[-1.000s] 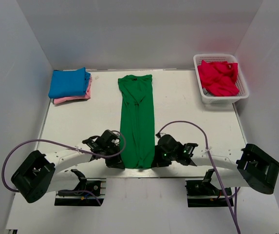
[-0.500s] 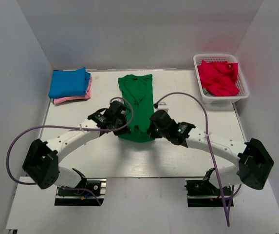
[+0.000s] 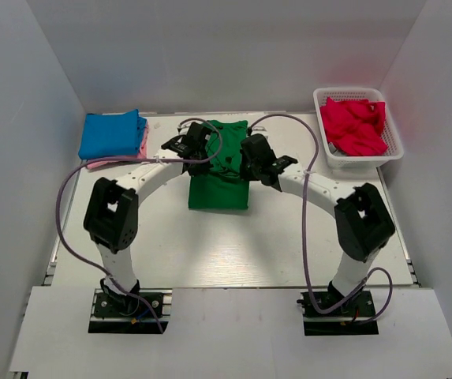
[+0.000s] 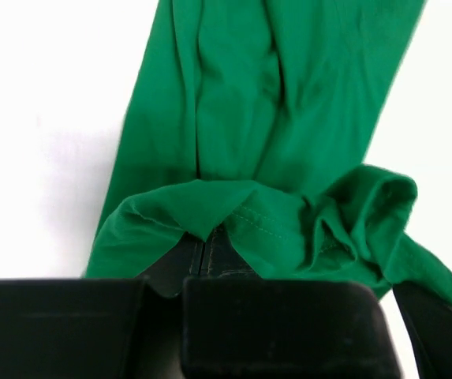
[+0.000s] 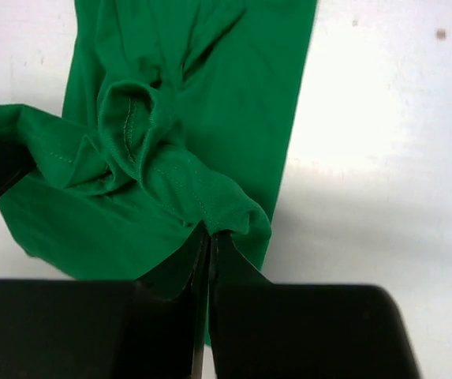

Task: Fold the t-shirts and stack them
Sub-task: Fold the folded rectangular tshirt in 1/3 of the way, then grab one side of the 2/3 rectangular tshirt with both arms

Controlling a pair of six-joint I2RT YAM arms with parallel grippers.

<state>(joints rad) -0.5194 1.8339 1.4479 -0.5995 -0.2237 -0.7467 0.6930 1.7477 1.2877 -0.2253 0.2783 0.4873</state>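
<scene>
The dark green t-shirt [image 3: 219,189] lies as a narrow strip at the table's middle back, its near half doubled over the far half. My left gripper [image 3: 199,142] is shut on the hem's left corner [image 4: 202,209]. My right gripper [image 3: 251,154] is shut on the hem's right corner [image 5: 226,207]. Both hold the hem over the shirt's far part. A folded blue t-shirt [image 3: 112,133] lies on a folded pink one [image 3: 115,160] at the back left. Red t-shirts [image 3: 353,125] fill the basket.
A white lattice basket [image 3: 367,154] stands at the back right corner. The grey walls close in on the back and both sides. The arms' cables [image 3: 68,197] loop over the table's left and right parts.
Both grippers have carried the green shirt's near hem from the table's front edge to the back, folding the shirt in half crosswise.
</scene>
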